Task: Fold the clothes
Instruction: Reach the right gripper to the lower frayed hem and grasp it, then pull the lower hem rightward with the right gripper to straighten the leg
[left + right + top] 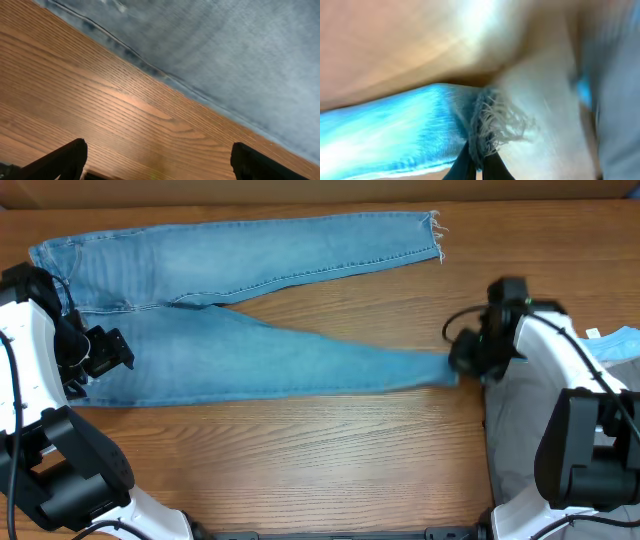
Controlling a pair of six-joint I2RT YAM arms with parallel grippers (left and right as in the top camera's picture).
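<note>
Looking across the wooden tabletop [300, 470], the jeans [200, 365] lie spread flat, waist at the left and 2 long legs running out to the right in a narrow V. The far leg ends at a frayed hem [436, 235] near the far right of the tabletop. On the right, a grey cloth [515, 430] lies under the right arm, and a light-blue piece of fabric [622, 340] sits at the right edge beyond it. That grey cloth sits just beside the end of the near leg.

Over to the right gripper [468, 362], low at the end of the near leg. Its wrist view is blurred, but the jaws are clenched tight on the near leg's frayed ankle hem [495, 125], loose threads fanning out just above the dark fingertips [492, 167].

Now the left gripper [108, 352], at the near edge of the waist end. Its jaws stand released and wide, the 2 fingers [62, 160] far apart at the bottom of its wrist view. Bare wood lies between them, nothing gripped, and the denim's seamed edge runs just beyond.
</note>
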